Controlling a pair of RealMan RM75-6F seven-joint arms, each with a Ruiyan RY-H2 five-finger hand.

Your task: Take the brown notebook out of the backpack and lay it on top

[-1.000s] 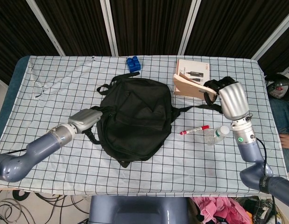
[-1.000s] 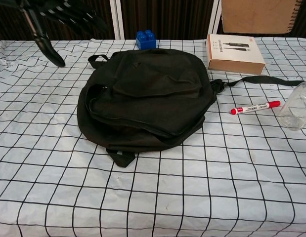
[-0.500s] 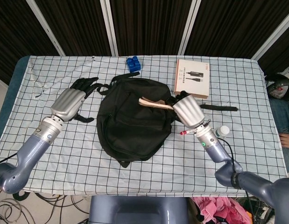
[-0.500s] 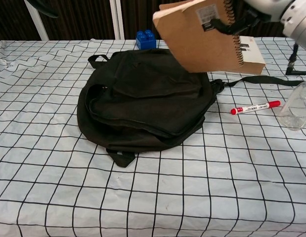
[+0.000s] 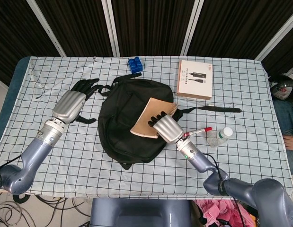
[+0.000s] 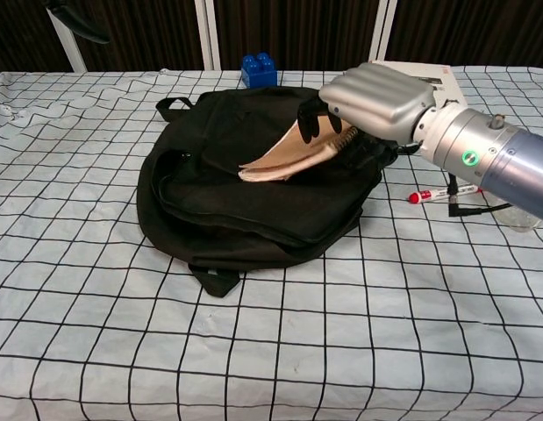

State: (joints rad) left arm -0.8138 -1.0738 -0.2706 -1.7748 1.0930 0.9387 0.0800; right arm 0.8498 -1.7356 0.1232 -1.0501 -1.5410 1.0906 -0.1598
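A: Your right hand (image 5: 167, 128) has the notebook (image 5: 151, 118) pinched along one edge, dark fingers (image 5: 157, 116) over its top face. It's over the backpack (image 5: 132, 124); the far edge, away from your fingers, looks down on the fabric, the held edge still tilted up.

B: So lower and let go?

A: Yes. I'd bring the finger side down until the cover lies flat, then open. If you release while it's tilted, it could slide toward the strap (image 5: 210, 109) on your wrist side. Keep it on the middle of the bag, not the sloping rim.

B: Left hand?

A: Your left hand (image 5: 70, 105) holds nothing, fingers (image 5: 87, 85) spread, hovering off the bag's side beyond the notebook's far edge. Leave it there.

B: Spiral side?

A: In the chest view the coil (image 6: 339, 139) sits right under your fingers. Can't tell if the thumb is below the cover.

B: Inventory?

A: One notebook, one backpack, one blue block (image 5: 135, 64), one flat box (image 5: 195, 79), one red marker (image 5: 197, 131), one clear bottle (image 5: 218, 137). Marker and bottle lie behind your wrist, block past your fingertips, box off to the side of your hand. All on one checked cloth (image 5: 51, 71).
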